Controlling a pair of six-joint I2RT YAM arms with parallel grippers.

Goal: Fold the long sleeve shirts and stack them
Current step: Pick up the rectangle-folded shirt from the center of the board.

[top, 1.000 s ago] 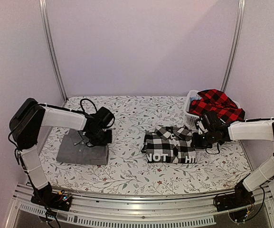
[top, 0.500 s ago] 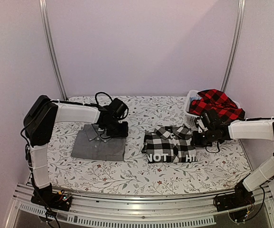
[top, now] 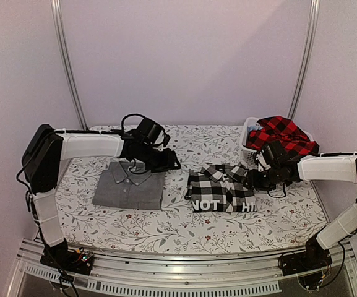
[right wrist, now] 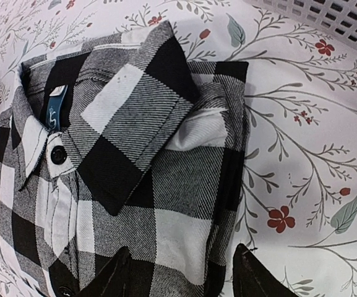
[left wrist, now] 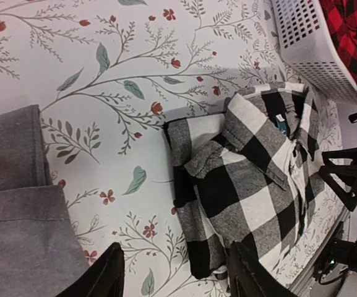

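The folded black-and-white check shirt [top: 220, 189] [left wrist: 258, 173] [right wrist: 135, 154] lies mid-table with white lettering along its near edge. To its left is the folded grey shirt [top: 130, 188] [left wrist: 17, 216]. The red-and-black check shirt [top: 283, 136] [left wrist: 351, 31] is heaped on the white basket. My left gripper [top: 167, 162] [left wrist: 175, 278] hangs open over the bare cloth between the grey shirt and the check shirt's left edge. My right gripper [top: 252, 180] [right wrist: 184, 275] is open, its fingers astride the check shirt's right edge.
A white plastic basket [top: 250, 148] [left wrist: 308, 49] [right wrist: 326, 12] stands at the back right, close behind my right gripper. The table carries a floral cloth [top: 184, 229]. Metal posts [top: 68, 68] rise at both back corners, and a rail runs along the near edge.
My left gripper slid the grey shirt rightward, let go and opened, then moved right toward the check shirt. My right gripper opened at the check shirt's right edge and barely moved.
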